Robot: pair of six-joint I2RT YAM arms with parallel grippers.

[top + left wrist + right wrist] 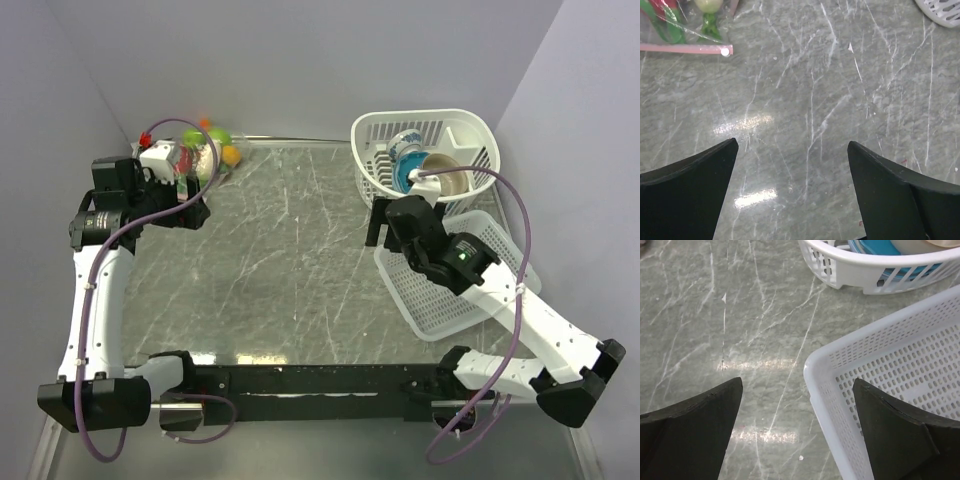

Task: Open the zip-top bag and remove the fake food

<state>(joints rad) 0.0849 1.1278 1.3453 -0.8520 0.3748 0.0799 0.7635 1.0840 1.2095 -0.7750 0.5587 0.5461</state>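
Well, the zip-top bag (200,158) lies in the far left corner of the table (300,250), with the fake food (228,153) bunched inside. It looks soft, floppy, light and slippery, so the pink zip strip (685,48) seems the best place to pinch. The left gripper (792,144) is wide apart and holds nothing, near the strip. The right gripper (797,381) is wide apart too, empty, by the white basket (880,370).
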